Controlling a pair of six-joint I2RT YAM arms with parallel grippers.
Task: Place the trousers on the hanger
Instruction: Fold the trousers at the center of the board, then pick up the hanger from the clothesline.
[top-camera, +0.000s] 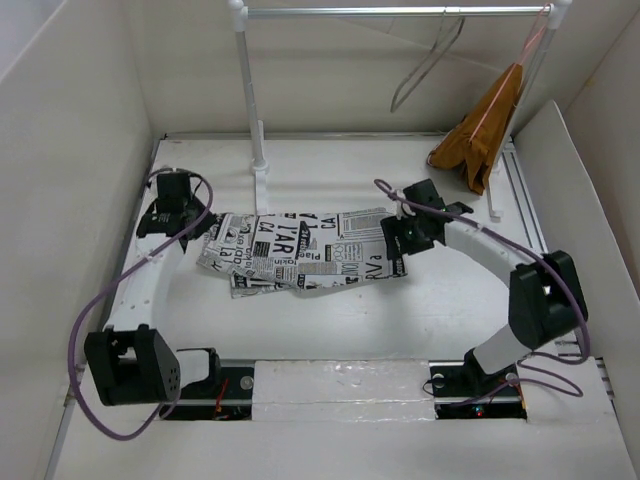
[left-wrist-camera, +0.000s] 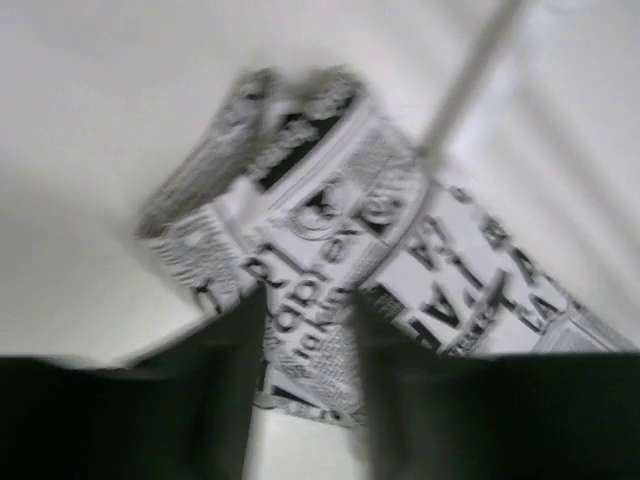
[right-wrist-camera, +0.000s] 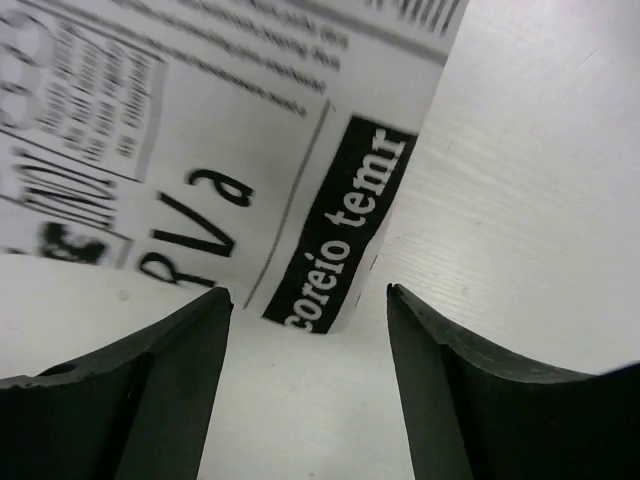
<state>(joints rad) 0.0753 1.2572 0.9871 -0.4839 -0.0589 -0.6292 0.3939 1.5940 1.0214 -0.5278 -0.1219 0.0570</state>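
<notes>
- Trousers are partly folded mid-table.
- Right gripper is held released at their three-o'clock end.
- Left gripper, at nine o'clock, is blurred — its grip cannot be told.

Counting one pair of trousers, nothing else in that newsprint pattern. Counting two hangers: one grey wire hanger, one pinkish-orange hanger. Logging one orange-brown garment, so two garments in total. Tallying one rack, with two white uprights and one rail showing. Noting two arms, left arm and right arm, and two grippers, left gripper and right gripper, each showing two dark fingers, making four. Counting two purple cables, one per arm. Marking one table.
</notes>
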